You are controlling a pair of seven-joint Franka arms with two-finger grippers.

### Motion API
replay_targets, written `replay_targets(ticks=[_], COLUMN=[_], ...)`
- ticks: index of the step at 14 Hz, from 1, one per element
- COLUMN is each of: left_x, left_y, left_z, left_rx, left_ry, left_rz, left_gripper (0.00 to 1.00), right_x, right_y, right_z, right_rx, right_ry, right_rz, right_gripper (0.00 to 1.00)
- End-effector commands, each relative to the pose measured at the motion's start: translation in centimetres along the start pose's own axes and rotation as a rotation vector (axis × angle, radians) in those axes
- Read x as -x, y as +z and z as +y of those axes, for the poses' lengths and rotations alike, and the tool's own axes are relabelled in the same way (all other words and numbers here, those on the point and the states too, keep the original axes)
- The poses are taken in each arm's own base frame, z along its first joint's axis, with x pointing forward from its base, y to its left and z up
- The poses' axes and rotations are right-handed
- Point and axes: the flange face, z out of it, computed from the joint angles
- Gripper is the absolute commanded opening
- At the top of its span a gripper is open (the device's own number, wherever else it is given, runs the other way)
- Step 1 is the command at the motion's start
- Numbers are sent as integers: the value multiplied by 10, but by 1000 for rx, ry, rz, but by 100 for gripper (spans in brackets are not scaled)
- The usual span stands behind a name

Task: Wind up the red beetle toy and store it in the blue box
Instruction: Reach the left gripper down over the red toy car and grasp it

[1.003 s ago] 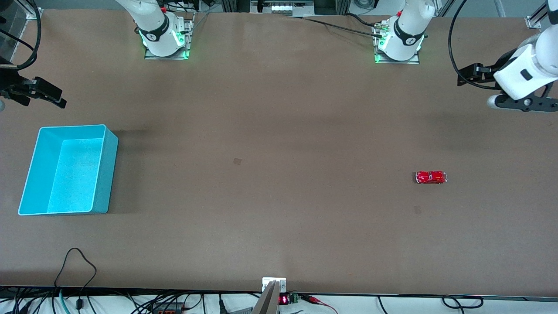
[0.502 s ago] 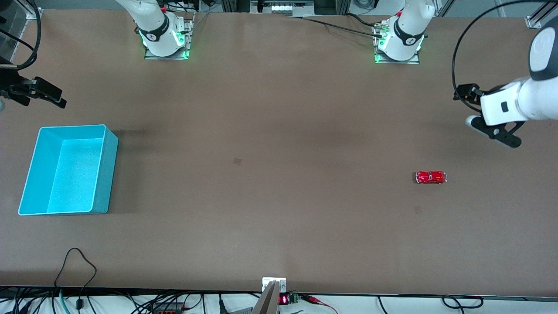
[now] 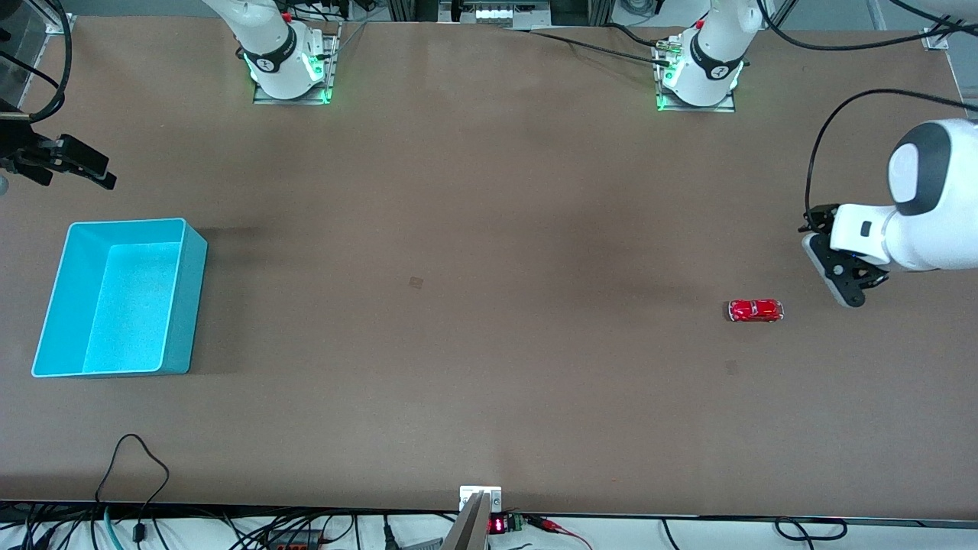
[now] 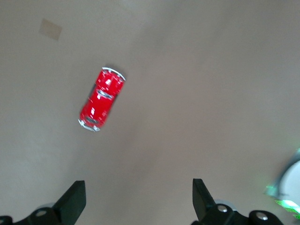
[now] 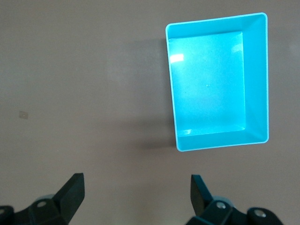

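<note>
Front view: the red beetle toy point(image 3: 756, 310) sits on the table point(image 3: 474, 229) toward the left arm's end, about midway between the edge by the bases and the camera-side edge, untouched. The blue box point(image 3: 120, 297) stands empty near the right arm's end. Nothing of the task is done yet: grasp, winding and storing all remain. The left gripper point(image 3: 842, 276) hangs over bare table just beside the toy, on the side toward the left arm's end. Against the earlier frames it has swung in from the side of the bases and dropped toward the toy; toy and box have not shifted. The right gripper point(image 3: 72, 164) waits above the box's corner nearest the bases.

Left wrist view: fingers point(image 4: 72, 202) spread wide, nothing between; toy point(image 4: 101, 99) ahead of them.

Right wrist view: fingers point(image 5: 70, 191) likewise apart; box point(image 5: 255, 79) ahead, empty.
</note>
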Motion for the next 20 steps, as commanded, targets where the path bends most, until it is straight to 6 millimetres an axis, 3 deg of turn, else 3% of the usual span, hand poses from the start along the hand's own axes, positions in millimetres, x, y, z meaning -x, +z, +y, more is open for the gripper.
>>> replay_targets(ticks=[1, 9, 14, 16, 18, 20], left_x=[-2, -24, -35, -37, -38, -38], left_y=[30, 122, 157, 158, 158, 166], left_z=[-10, -28, -35, -36, -36, -37], left_rx=[-80, -231, -252, -266, -268, -269], left_ry=[163, 393, 428, 444, 485, 490], left_rz=[-17, 13, 26, 30, 26, 27], left_gripper=[100, 100, 100, 100, 76, 57], right_x=[5, 3, 2, 1, 0, 0], right_y=[-11, -8, -6, -3, -2, -2], right_z=[0, 5, 3, 3, 4, 5], right_rx=[8, 8, 11, 9, 11, 11], right_ry=[11, 19, 9, 11, 12, 9], right_rz=[11, 7, 2, -4, -6, -6], right_gripper=[100, 100, 100, 100, 100, 100])
